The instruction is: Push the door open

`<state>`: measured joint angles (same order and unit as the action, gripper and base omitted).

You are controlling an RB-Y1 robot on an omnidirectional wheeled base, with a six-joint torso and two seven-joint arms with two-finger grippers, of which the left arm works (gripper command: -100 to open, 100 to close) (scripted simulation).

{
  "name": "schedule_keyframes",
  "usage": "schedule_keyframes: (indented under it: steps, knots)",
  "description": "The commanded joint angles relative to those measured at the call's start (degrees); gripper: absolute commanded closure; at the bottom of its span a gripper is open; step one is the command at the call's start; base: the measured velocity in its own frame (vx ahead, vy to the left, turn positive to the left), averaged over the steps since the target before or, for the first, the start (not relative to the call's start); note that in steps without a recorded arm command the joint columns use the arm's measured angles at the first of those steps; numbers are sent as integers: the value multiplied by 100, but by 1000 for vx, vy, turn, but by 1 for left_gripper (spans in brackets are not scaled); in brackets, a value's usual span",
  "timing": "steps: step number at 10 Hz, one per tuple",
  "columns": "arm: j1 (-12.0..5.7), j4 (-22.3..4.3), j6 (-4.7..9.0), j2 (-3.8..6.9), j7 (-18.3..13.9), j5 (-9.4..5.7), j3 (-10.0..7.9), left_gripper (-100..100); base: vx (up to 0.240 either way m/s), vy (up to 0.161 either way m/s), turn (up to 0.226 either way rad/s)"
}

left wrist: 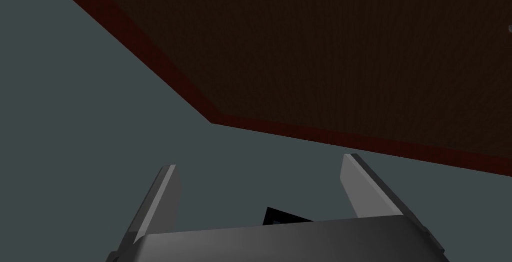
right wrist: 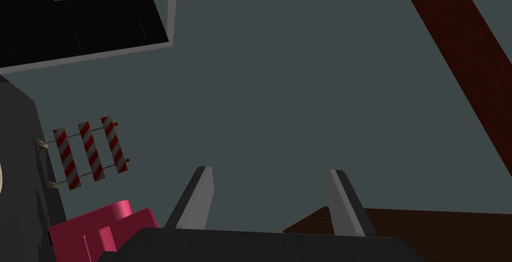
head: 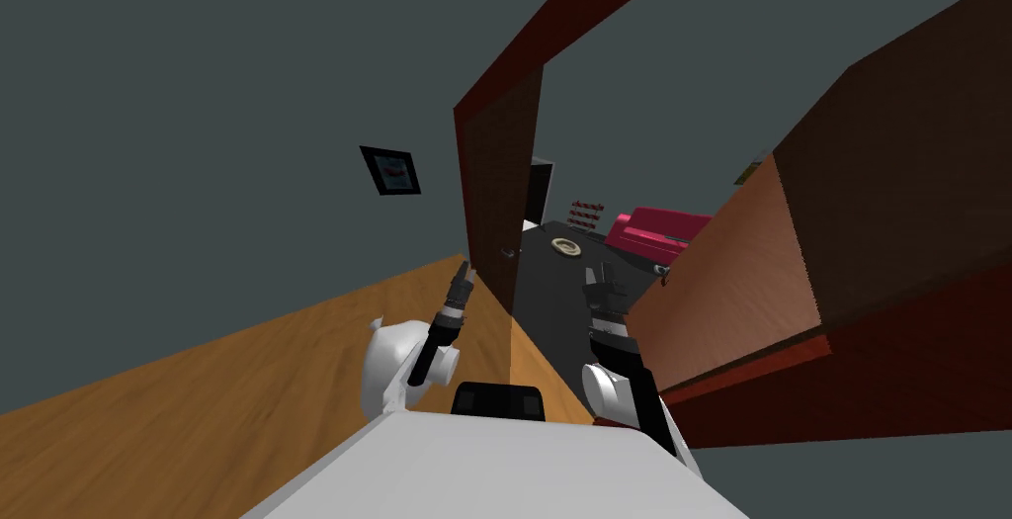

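Home interior: crimson sofa (head: 654, 230), framed wall picture (head: 390, 170), wooden floor (head: 198, 414).

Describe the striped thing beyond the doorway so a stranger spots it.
Look through the dark red door frame into the far room. Against its grey wall, beside the pink sofa, is a small rack. It alone has three red-and-grey striped slats.

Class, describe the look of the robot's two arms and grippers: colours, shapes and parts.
Each arm has a rounded white shell and a slim dark forearm. The left gripper and right gripper match: two thin, light grey blade fingers with dark backs, on a dark grey box.
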<state>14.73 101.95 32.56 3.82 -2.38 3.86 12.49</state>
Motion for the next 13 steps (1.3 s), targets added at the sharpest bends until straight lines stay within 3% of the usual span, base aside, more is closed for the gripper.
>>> schedule_keyframes:
  steps: [1,13]
  knots:
    - [-48,-163,53,-6,-15,17,34,-100,57,32,-14]
    - [-827,-2207,510,116,-428,244,578,-100,90,54,-40]
